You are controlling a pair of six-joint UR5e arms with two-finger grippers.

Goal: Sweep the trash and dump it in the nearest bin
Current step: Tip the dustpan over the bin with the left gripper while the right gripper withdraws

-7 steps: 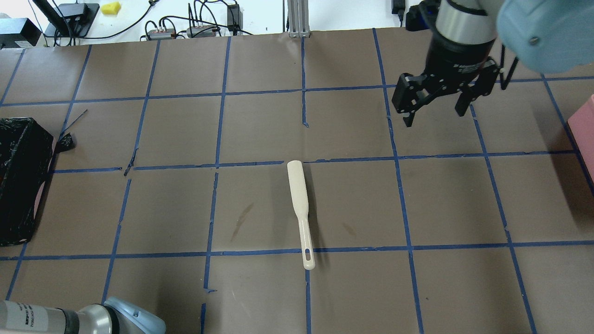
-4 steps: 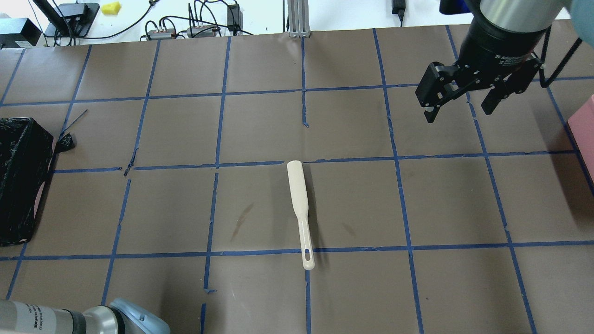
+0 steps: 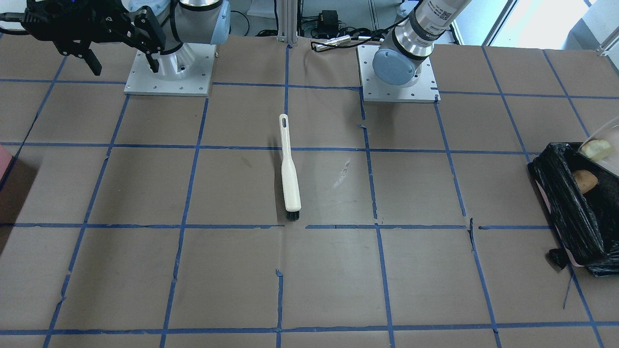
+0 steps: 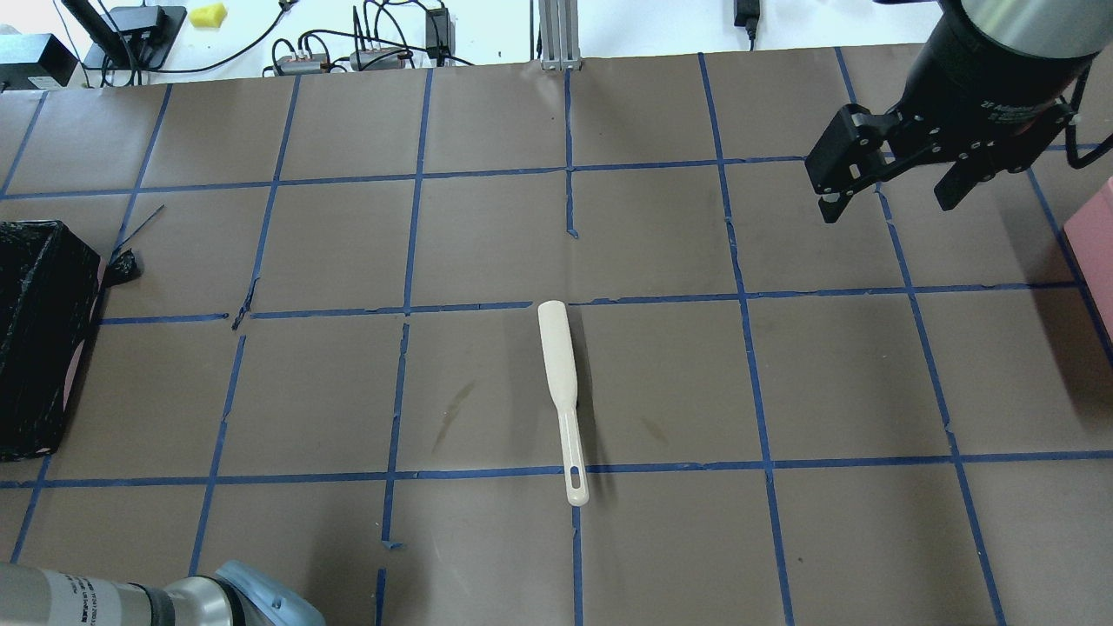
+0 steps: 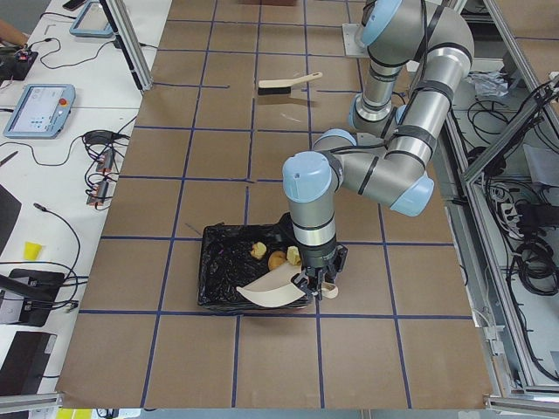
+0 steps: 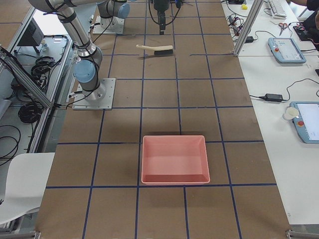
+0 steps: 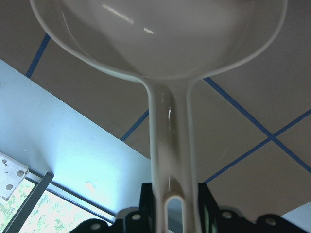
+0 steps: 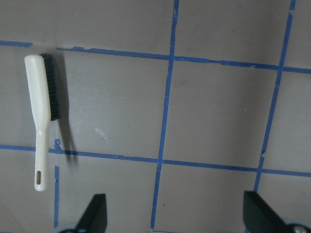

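We see a brown paper-covered table (image 4: pixel 487 243) gridded with blue tape (image 4: pixel 304 476); beyond its far edge, perhaps a yellow sponge (image 4: pixel 209 15).

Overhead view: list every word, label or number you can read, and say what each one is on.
No text can be read for certain.
Right arm's wrist: a line of white print, too blurred to quote.
Left arm: dark print on its silver segment, too small to read.
Brush: no marking visible.
Table: only blue tape lines, no writing.
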